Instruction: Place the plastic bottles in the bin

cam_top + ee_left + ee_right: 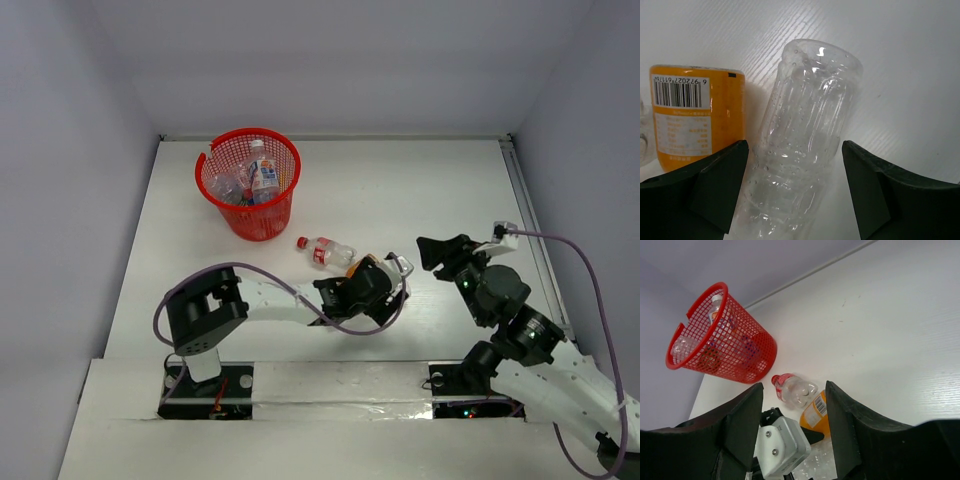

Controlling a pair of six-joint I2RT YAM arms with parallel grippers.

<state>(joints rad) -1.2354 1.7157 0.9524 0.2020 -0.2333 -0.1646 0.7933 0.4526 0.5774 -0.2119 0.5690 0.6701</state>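
A white table (420,190) is enclosed by pale grey walls (350,60). The left claw (794,155) is held low over the table with its jaws apart. A clear bottle (805,135), ribbed and without a label, is seen lying between the fingers (720,185), tilted, with a gap on each side, so nothing is clamped. Just left of this claw an orange bottle (697,120) is seen; its label carries a barcode with digits beginning 6 972027, and the small print below cannot be read. A little beyond and to the left of the claw a red-capped bottle (327,252) is laid on its side; the writing on its red label is too small to read. The red mesh bin (250,222) is placed well beyond that, at the far left, and a white-labelled bottle (264,177) is seen upright inside it among others; its lettering is illegible. The left arm (270,298) is stretched low to the right from its base. The right arm (510,320) is bent upward, and the right claw (428,255) is pointed left towards the bottles, raised above the table, jaws apart and empty.
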